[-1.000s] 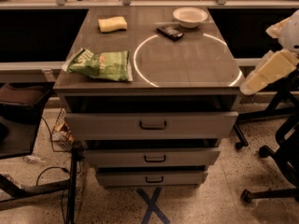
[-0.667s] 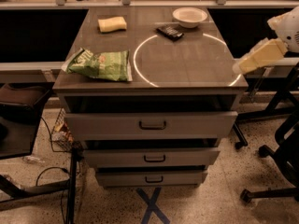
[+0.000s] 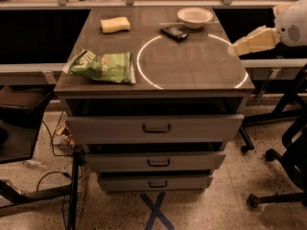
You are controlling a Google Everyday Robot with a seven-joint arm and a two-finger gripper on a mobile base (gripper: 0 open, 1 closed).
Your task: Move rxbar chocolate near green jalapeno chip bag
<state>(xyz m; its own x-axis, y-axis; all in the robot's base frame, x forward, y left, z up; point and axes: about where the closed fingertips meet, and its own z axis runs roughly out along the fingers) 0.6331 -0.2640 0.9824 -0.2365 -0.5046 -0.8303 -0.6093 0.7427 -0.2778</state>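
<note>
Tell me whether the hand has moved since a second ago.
Yes. The hand has moved up the image and leftward, from beside the table's front right corner to its right edge, nearer the bowl.

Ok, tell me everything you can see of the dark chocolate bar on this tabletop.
The rxbar chocolate, a small flat near-black wrapped bar with faint pale markings, lies flat and skewed on the far part of the grey tabletop, at the far arc of the white ring, beside the white bowl but apart from it. Nothing holds it: the cream-coloured gripper hovers at the table's right edge.
</note>
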